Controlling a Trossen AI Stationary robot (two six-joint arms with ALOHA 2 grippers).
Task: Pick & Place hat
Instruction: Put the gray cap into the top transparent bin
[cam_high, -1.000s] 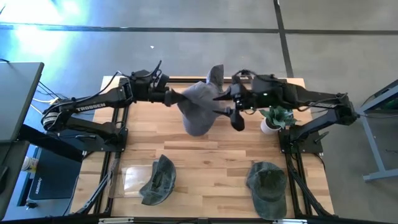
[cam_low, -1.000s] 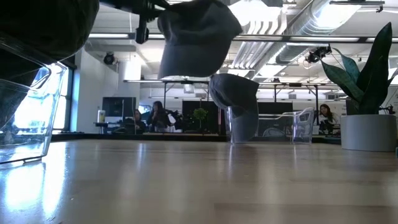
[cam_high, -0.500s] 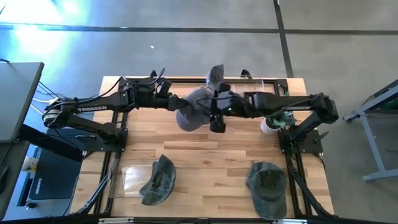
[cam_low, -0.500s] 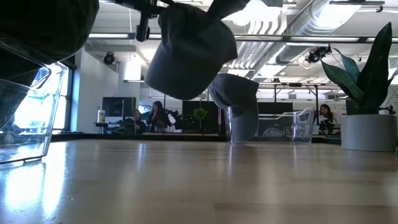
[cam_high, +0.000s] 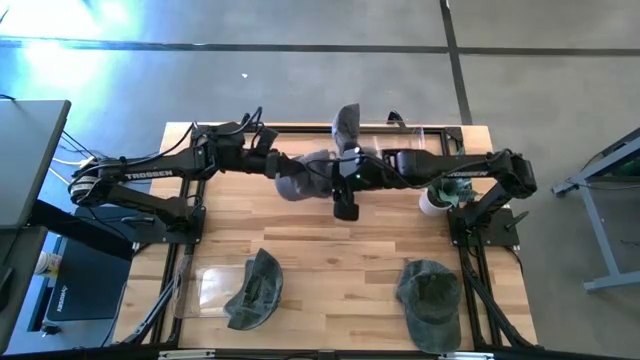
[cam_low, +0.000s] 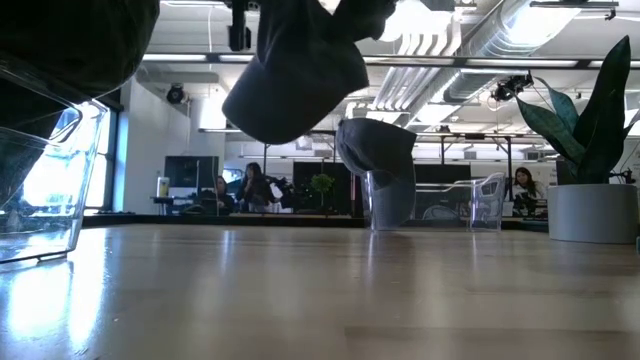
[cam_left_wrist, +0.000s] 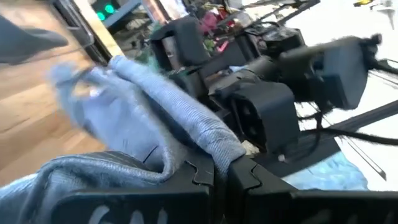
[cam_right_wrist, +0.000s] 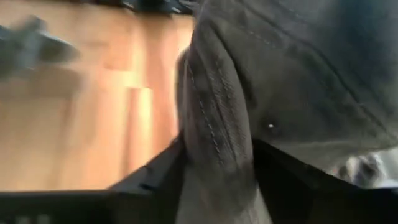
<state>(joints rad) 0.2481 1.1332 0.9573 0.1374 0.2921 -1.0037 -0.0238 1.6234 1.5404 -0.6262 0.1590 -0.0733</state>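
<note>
High view: left gripper (cam_high: 272, 166) pinches the grey hat (cam_high: 305, 175) in the air; right gripper (cam_high: 338, 178) grips its other side.

The high view looks straight down on the whole light wooden slatted table (cam_high: 330, 240) and both dark arms. The low view sits at tabletop height, facing level across the table into the room beyond. Each wrist view looks forward along its own arm, very close to the grey fabric cap (cam_high: 305, 175). All four views share this cap, held above the table.
</note>
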